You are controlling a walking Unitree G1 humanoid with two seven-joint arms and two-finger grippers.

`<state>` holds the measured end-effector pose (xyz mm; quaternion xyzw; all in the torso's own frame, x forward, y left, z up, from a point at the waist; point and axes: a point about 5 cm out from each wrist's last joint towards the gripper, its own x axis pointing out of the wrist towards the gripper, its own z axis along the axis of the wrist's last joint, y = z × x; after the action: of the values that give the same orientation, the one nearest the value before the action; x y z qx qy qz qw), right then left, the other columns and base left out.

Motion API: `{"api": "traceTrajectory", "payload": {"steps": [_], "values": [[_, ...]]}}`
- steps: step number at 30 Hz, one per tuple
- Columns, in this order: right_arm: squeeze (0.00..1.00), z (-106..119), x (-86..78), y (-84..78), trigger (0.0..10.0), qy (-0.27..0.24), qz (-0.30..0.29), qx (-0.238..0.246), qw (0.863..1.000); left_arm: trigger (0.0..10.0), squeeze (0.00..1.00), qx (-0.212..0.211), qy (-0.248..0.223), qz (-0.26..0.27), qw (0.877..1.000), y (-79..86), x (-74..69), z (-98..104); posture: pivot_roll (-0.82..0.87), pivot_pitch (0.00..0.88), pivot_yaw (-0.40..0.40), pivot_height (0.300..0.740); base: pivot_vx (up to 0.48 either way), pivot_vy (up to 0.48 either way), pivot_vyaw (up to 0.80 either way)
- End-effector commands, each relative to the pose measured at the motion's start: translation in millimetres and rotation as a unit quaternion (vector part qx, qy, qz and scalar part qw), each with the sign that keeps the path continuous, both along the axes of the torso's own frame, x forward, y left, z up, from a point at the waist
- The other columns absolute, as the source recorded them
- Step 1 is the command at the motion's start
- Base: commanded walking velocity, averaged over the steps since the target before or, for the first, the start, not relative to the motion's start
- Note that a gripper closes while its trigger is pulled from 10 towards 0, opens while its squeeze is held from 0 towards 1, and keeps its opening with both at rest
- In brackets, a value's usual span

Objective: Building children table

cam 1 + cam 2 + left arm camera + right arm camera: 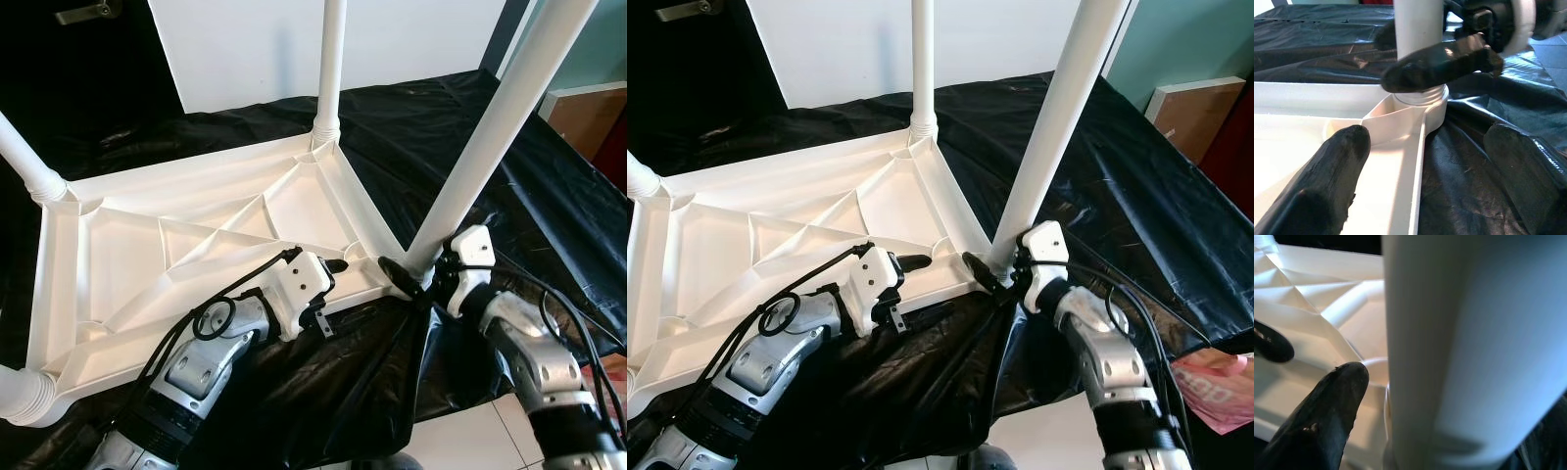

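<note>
A white plastic children's table top (196, 245) is laid upside down on a crinkly black plastic sheet (549, 196), so the ribbed underside with its diagonal bracing is fully on show. Round white plastic legs are stuck up from the corner sockets: a far leg (330, 59) is stood upright at the back corner, a left leg (24, 157) is angled out at the left edge, and a short stub of a front-left leg (24, 397) is seen at the near left corner. The near-right leg (500, 127) is seated in its corner socket (1422, 110) and is leaned a bit to the right. The right gripper (409, 277) is open around the base of that near-right leg, just above the socket, with one black finger (1322, 416) pressed up against the tube. The left gripper (1425, 171) is held low over the near rim of the table top, right beside the same corner, its two fingers spread apart with nothing between them. A white wall panel (245, 39) is seen behind the table.
</note>
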<state>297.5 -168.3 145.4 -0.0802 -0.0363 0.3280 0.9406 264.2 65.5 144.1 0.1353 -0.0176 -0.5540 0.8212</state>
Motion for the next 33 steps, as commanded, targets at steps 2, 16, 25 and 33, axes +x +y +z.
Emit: {"api": "traceTrajectory", "payload": {"steps": [2,16,25,33], "values": [[0.0,-5,4.1,-1.4,4.5,0.006,0.014,-0.019,1.0,10.0,0.0,0.01,0.004,-0.027,1.0,-3.6,-3.3,-1,-0.01,0.103,-0.032,0.74,0.0,0.0,0.0],[0.0,-18,2.2,-8.8,0.0,0.021,0.001,-0.026,0.999,10.0,0.0,0.008,0.005,-0.019,1.0,-2.9,-4.9,-2,0.0,0.107,-0.045,0.74,0.0,0.0,0.0],[0.0,-27,-1.9,-6.1,10.0,0.026,-0.055,-0.007,0.998,10.0,0.0,0.01,0.005,-0.025,1.0,-3.0,-4.7,-2,-0.01,0.107,-0.03,0.74,0.0,0.0,0.0],[0.0,-31,-0.7,-2.1,10.0,0.025,-0.163,0.013,0.986,10.0,0.0,0.013,0.005,-0.033,0.999,-4.0,-4.4,-3,-0.02,0.101,-0.023,0.74,0.0,0.0,0.0]]}}
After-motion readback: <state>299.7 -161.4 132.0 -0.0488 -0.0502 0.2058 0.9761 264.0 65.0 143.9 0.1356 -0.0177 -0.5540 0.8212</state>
